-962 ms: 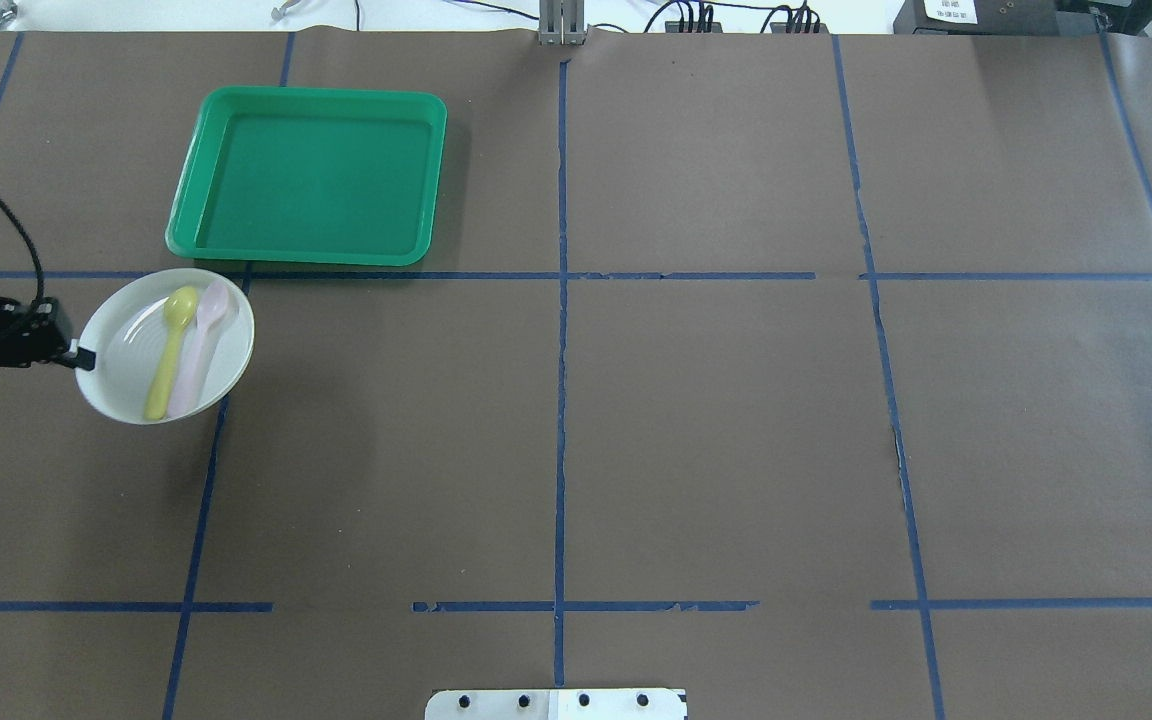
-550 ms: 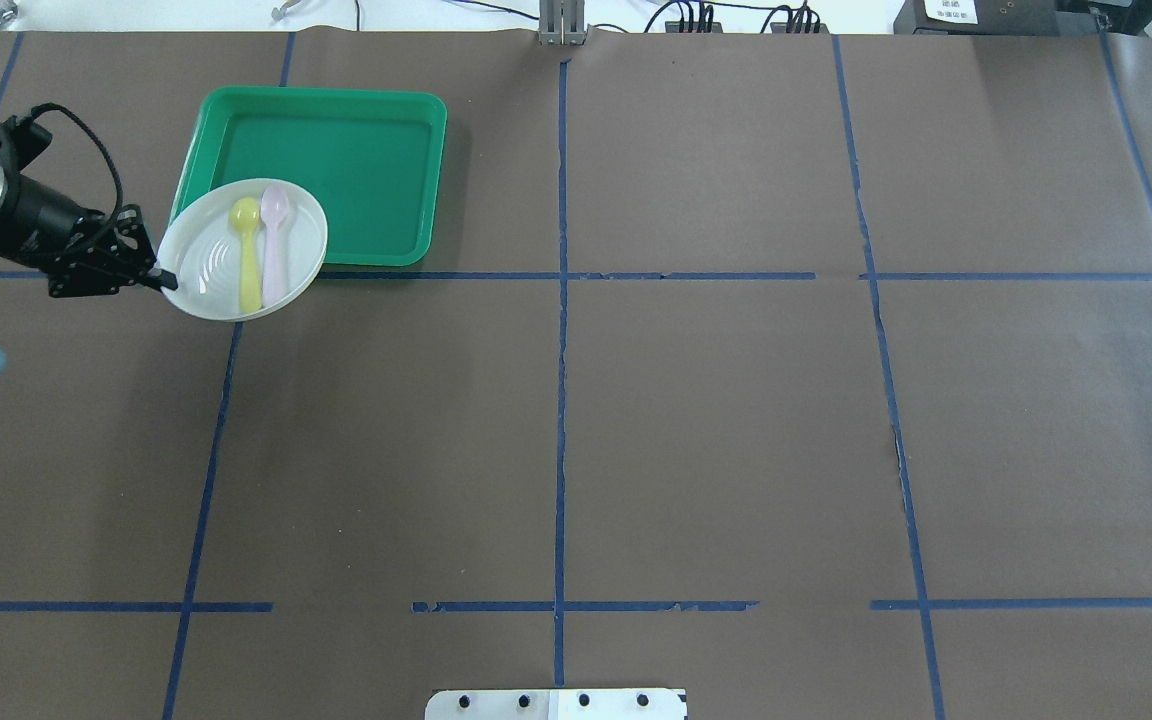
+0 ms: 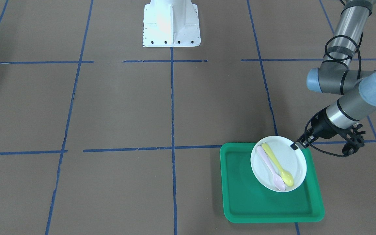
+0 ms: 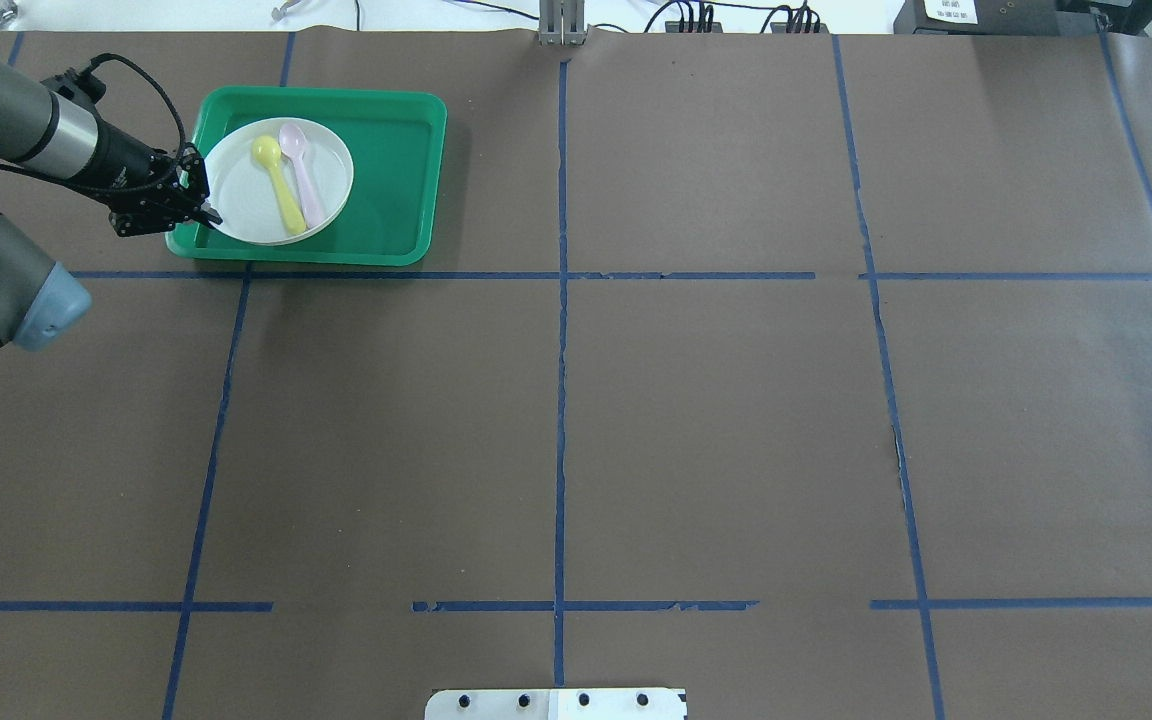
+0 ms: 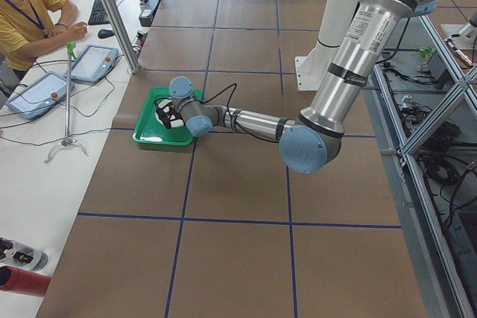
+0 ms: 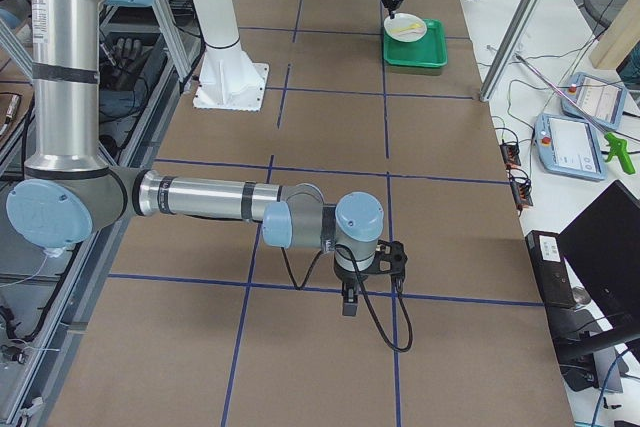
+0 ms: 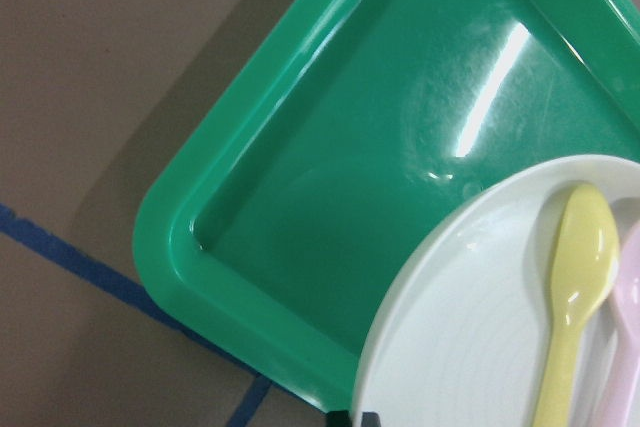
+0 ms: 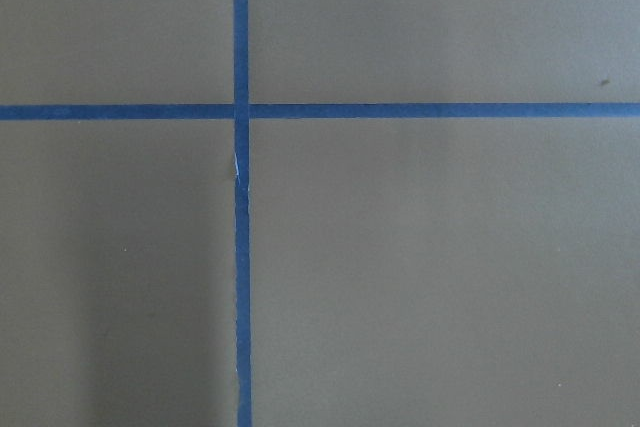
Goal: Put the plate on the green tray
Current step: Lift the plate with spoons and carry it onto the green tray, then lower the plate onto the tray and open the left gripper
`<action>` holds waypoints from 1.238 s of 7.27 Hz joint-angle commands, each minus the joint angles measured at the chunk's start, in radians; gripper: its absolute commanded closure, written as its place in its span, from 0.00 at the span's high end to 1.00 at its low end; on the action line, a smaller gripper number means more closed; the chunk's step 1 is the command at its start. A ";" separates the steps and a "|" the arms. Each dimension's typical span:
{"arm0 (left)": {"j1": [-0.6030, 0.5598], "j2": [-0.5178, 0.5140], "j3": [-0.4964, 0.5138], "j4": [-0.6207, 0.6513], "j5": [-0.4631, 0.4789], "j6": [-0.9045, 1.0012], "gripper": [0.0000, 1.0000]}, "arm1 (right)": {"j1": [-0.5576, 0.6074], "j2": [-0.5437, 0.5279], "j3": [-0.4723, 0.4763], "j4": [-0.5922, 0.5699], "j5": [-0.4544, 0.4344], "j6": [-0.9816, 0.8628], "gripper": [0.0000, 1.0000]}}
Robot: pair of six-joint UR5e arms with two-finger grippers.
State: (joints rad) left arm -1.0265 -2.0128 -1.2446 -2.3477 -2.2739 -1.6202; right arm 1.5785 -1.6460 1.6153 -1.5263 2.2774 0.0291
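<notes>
The small white plate [image 4: 236, 188] is over the left part of the green tray [image 4: 386, 170], with a yellow spoon [image 4: 279, 186] and a pale pink spoon [image 4: 304, 180] lying in it. My left gripper [image 4: 204, 212] is shut on the plate's near-left rim. The front-facing view shows the plate [image 3: 294, 160] over the tray [image 3: 246, 186], casting a shadow on the tray floor, with the gripper [image 3: 295, 146] at its rim. The left wrist view shows the plate [image 7: 460, 347] above the tray [image 7: 330, 197]. My right gripper [image 6: 348, 302] shows only in the exterior right view; it is open.
The table is brown paper with blue tape lines [image 4: 561, 300]. The robot's base plate [image 4: 556, 704] is at the near edge. An operator [image 5: 30, 13] sits at a side desk with tablets beyond the tray's end of the table.
My left gripper has carried the plate with both spoons from the table in front of the tray, forward and to the right, to over the tray's left part.
</notes>
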 commanded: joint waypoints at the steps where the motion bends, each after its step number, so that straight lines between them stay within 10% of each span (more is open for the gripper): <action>1: -0.001 -0.091 0.101 -0.008 0.049 -0.003 0.00 | 0.000 0.000 0.000 0.000 0.001 0.000 1.00; 4: 0.005 -0.136 0.201 -0.094 0.079 -0.007 0.00 | 0.000 0.000 0.000 0.000 0.001 0.000 1.00; 5: 0.009 -0.126 0.194 -0.100 0.080 -0.001 0.87 | 0.000 0.000 0.000 0.000 -0.001 0.000 1.00; 9: -0.052 0.070 -0.037 0.082 0.041 0.461 1.00 | 0.000 0.000 0.000 0.000 0.001 0.000 1.00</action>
State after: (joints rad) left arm -1.0454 -2.0161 -1.1898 -2.3800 -2.2063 -1.3876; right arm 1.5785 -1.6459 1.6153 -1.5263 2.2779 0.0291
